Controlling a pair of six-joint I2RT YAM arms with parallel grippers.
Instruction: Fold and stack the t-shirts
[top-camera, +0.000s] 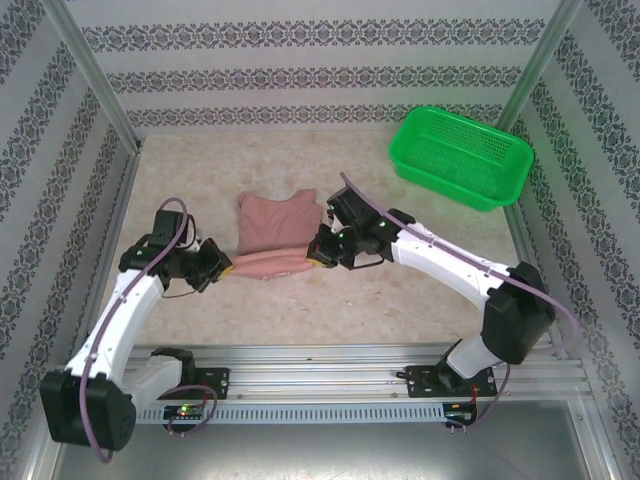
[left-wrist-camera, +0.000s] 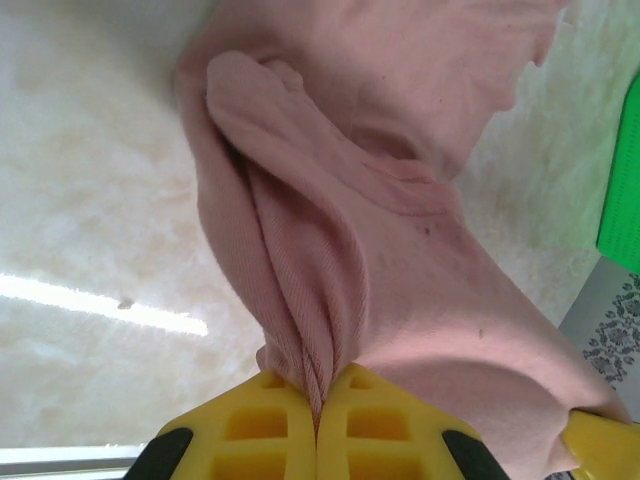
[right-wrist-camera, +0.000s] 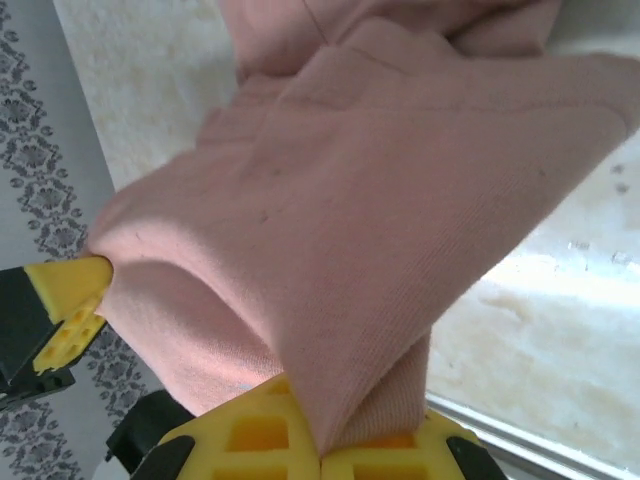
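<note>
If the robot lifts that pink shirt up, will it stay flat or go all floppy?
Probably floppy: the t-shirt bunches into soft folds where the left gripper pinches it. It would likely sag between the two grips, since it drapes loosely at the right gripper. It looks like thin cloth, so it is probably light.

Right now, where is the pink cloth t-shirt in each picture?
Top external: the dusty salmon-pink cloth t-shirt lies in the picture's middle.
Left wrist: t-shirt across middle and right, pinched by the left end effector at bottom.
Right wrist: t-shirt across the centre, pinched by the right end effector at bottom.
Shared landmark: the beige marbled tabletop.
</note>
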